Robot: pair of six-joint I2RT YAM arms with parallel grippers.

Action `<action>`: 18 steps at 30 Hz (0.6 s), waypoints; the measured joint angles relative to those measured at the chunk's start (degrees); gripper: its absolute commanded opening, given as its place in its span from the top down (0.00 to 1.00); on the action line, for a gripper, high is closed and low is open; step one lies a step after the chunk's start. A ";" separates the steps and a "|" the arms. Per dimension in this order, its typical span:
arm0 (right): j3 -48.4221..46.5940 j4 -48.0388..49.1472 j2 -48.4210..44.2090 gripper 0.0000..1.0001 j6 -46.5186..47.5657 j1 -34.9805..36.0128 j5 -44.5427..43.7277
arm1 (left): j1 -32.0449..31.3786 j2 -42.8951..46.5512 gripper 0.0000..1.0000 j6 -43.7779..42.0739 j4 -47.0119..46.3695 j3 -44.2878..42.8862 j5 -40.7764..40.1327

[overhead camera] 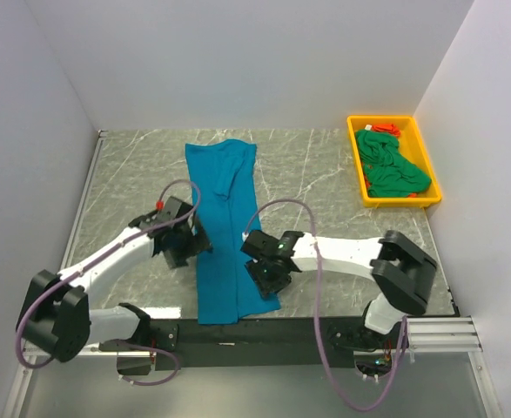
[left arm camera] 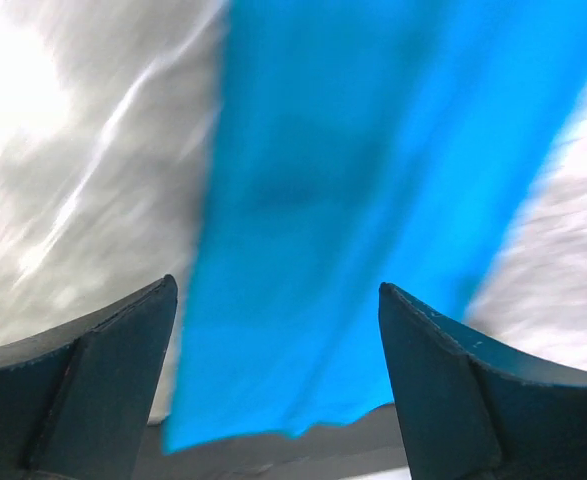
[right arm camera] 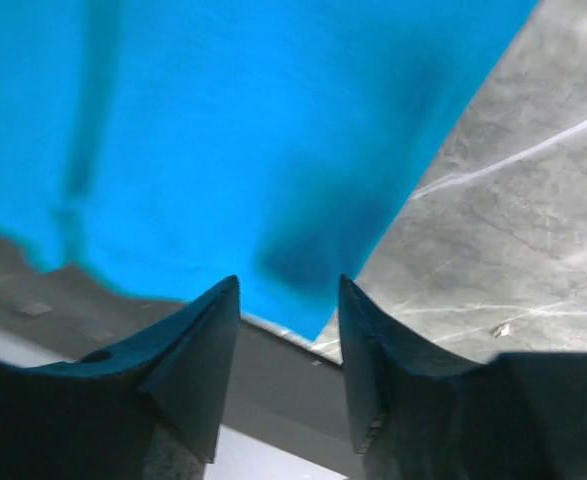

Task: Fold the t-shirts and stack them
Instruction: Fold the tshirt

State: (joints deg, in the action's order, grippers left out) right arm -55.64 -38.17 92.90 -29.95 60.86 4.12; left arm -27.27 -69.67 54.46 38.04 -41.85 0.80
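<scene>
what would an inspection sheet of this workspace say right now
surface: grey marbled table, flat
job's things: teal-blue t-shirt lies as a long narrow strip down the middle, reaching the near edge; green t-shirt and red-orange piece crumpled in the yellow bin, far right
clutter: nothing seen
grippers: left gripper open over the strip's left side; right gripper open by its right edge; neither holds cloth
cables: purple cable loops along each arm
surroundings: white walls on three sides
</scene>
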 measured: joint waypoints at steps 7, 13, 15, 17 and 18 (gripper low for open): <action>2.45 7.67 -13.97 0.32 -1.68 -7.87 2.32 | 2.86 -15.52 0.01 -5.81 -7.10 -21.51 0.09; 7.85 11.21 -19.50 0.27 -2.54 -15.58 2.93 | 8.17 -33.03 0.00 -10.86 -12.31 -39.21 0.92; 8.68 11.47 -19.58 0.27 -2.58 -16.50 3.02 | 9.18 -39.39 0.02 -12.26 -12.96 -45.68 1.09; 9.25 11.82 -19.58 0.27 -2.56 -17.16 3.04 | 9.75 -45.66 0.03 -13.60 -12.57 -52.00 1.20; 9.31 11.85 -19.58 0.27 -2.54 -17.38 3.06 | 9.86 -47.69 0.04 -14.01 -12.48 -54.16 1.25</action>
State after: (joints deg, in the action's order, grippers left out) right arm -46.33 -26.33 73.32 -32.49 43.48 7.18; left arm -17.41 -117.36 40.45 25.56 -96.01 2.04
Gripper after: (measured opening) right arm 0.729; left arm 0.979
